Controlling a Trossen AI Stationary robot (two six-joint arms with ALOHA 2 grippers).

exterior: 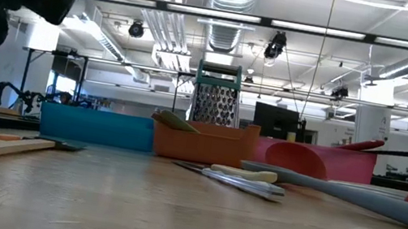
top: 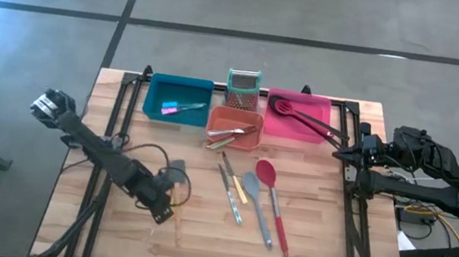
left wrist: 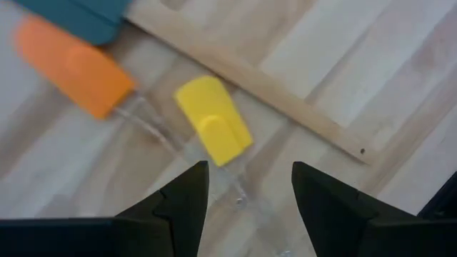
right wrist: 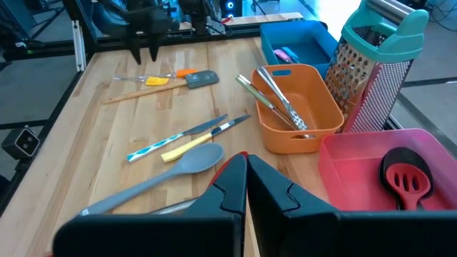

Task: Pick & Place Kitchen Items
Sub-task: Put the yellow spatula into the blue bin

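The left gripper (left wrist: pixel 243 193) hangs low over the wooden table (top: pixel 312 246), its fingers spread apart above a small yellow-headed tool (left wrist: pixel 213 120) lying beside an orange-headed one (left wrist: pixel 75 64). The right gripper (right wrist: pixel 246 187) waits near the pink rectangular bin (right wrist: pixel 357 171), its fingers pressed together and empty.

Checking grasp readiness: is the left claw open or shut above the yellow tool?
Open. In the left wrist view the left claw shows two dark fingers set apart, with the yellow-headed tool on the table beyond the gap.
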